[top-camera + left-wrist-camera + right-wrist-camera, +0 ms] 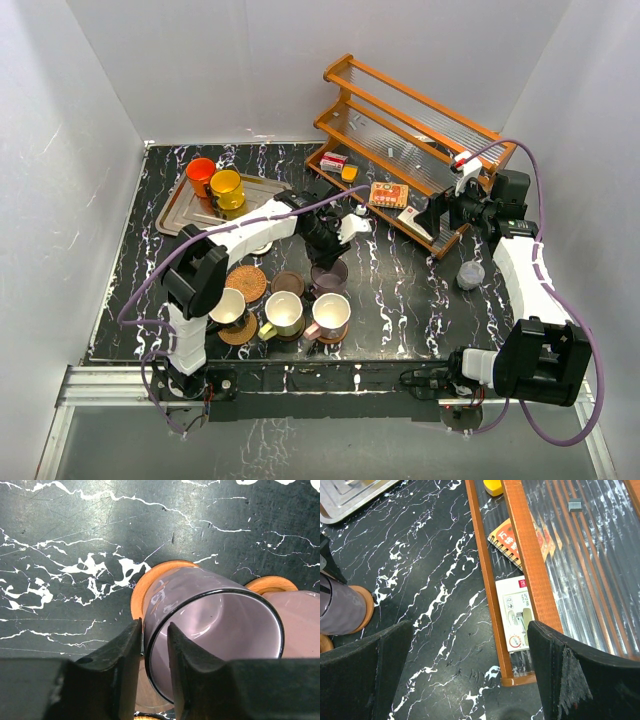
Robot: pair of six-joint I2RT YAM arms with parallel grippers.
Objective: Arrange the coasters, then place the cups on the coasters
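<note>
While the lilac mug (pixel 215 625) tops its coaster (pixel 150 580), a cream-pink mug (pixel 300 622) stands beside.

**Four mugs sitting on coasters, two standing on the tray**

The lilac mug (pixel 328 272) is standing upright on an orange-brown coaster (pixel 150 580), its mouth facing up. Just nearer, the cream-pink mug (pixel 331 311) is sitting on the second orange-brown coaster (pixel 272 582). To its left, the pale yellow-green mug (pixel 283 314) is resting on a covered dark brown coaster (pixel 293 335). Further left, the black mug (pixel 229 306), white inside, is sitting on a covered woven tan coaster (pixel 240 332). Behind that row, a bare woven tan coaster (pixel 247 282) and a bare dark brown coaster (pixel 287 283) are lying flat, side by side. The orange mug (pixel 200 172) and the yellow mug (pixel 226 189) are standing close together on the metal tray (pixel 175 215), far left.
</note>
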